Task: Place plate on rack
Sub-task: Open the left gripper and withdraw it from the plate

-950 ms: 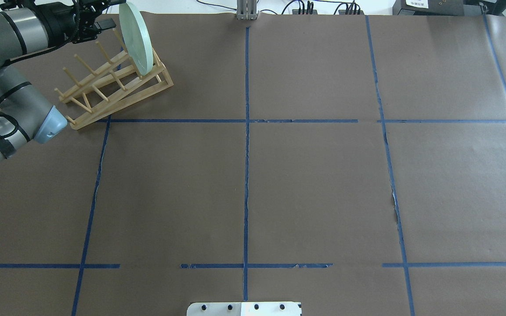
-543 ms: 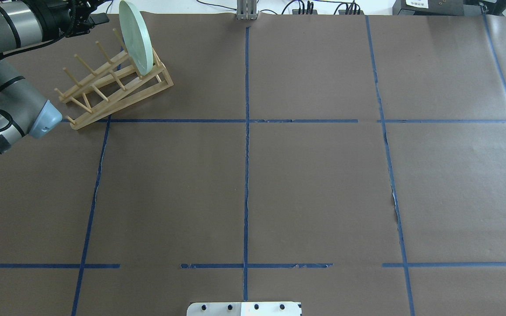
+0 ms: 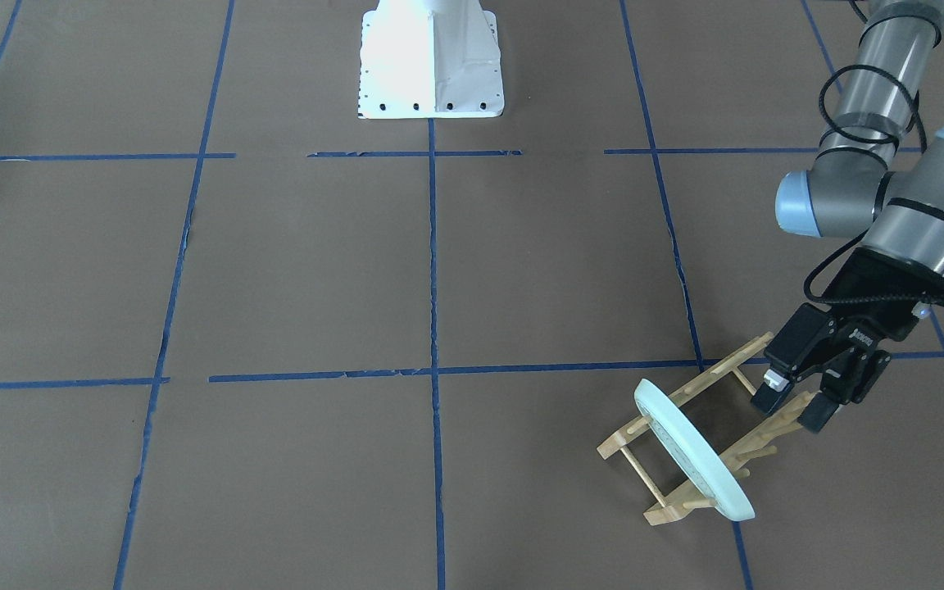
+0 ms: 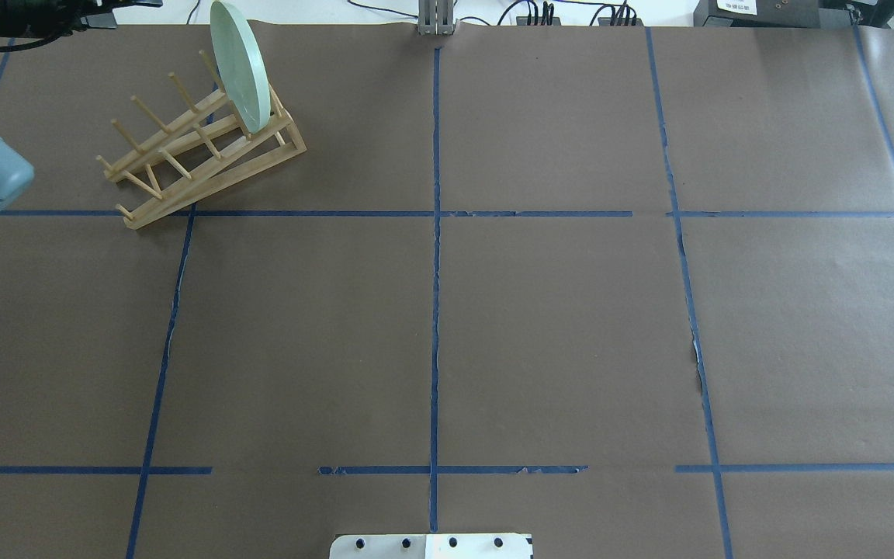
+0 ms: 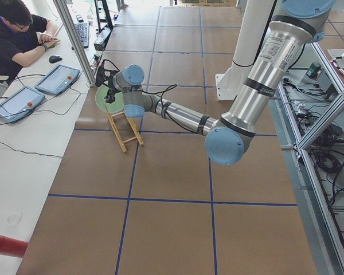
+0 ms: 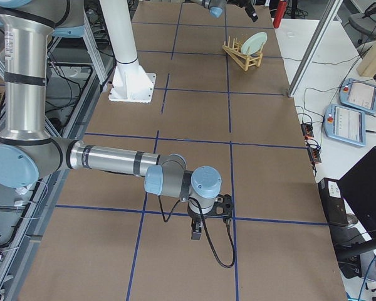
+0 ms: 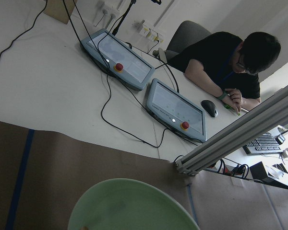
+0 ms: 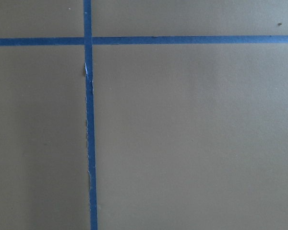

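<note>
Mint plate [image 3: 693, 455] in rack [image 3: 722, 369], left gripper [image 3: 791, 407] spread, angled down

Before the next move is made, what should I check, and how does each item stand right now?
1. Plate on edge, slotted in the rack: ok.
2. Left gripper open, holding nothing, apart from the plate: ok.
3. Rack flat on the table: ok.
4. Left gripper clear of the rack: ok, though they overlap in the front view.
5. Right gripper far from the rack: ok. Whether it is open or shut: cannot tell.
</note>
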Tool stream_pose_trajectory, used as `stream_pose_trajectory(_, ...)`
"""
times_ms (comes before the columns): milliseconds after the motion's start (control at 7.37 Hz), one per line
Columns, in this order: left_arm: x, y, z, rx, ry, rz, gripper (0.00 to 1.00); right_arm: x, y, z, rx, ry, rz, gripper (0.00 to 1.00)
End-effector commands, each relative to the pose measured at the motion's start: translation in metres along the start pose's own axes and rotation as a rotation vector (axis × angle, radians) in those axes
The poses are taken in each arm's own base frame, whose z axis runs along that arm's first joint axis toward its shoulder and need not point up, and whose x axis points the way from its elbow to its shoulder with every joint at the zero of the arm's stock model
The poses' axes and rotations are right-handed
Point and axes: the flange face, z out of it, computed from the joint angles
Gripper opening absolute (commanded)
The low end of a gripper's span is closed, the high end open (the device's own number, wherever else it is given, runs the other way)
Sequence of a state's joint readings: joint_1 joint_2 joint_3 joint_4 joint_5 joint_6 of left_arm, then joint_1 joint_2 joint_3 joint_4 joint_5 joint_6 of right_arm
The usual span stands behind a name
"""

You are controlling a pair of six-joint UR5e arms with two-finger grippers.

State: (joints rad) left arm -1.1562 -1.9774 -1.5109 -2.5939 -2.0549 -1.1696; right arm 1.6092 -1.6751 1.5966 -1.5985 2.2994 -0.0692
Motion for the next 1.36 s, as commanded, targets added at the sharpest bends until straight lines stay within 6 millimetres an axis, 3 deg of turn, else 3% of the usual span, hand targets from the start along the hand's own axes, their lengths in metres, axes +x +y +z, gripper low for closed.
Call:
stream_pose_trajectory(0,-0.013,0.0,-0.048,-0.071,-0.132,0.134,1.0,0.0,0.0,0.0,0.0,0.0,0.0,1.0)
stream_pose_trajectory(136,-0.031,-0.009,-0.076,-0.083,-0.21,0.21,1.0,0.0,0.0,0.001,-0.002,0.0,0.002,1.0)
stream_pose_trajectory(543,-0.113,0.038,-0.099,-0.247,-0.351,0.383,1.0,0.0,0.0,0.0,0.0,0.0,0.0,1.0)
stream_pose_trajectory(679,-0.145,0.058,-0.108,-0.304,-0.382,0.399,1.0,0.0,0.0,0.0,0.0,0.0,0.0,1.0)
stream_pose_trajectory(814,-0.17,0.065,-0.117,-0.353,-0.433,0.372,1.0,0.0,0.0,0.0,0.0,0.0,0.0,1.0)
stream_pose_trajectory(950,-0.185,0.07,-0.115,-0.43,-0.453,0.352,1.0,0.0,0.0,0.0,0.0,0.0,0.0,1.0)
stream_pose_trajectory(1221,-0.232,0.055,-0.145,-0.559,-0.487,0.253,1.0,0.0,0.0,0.0,0.0,0.0,0.0,1.0)
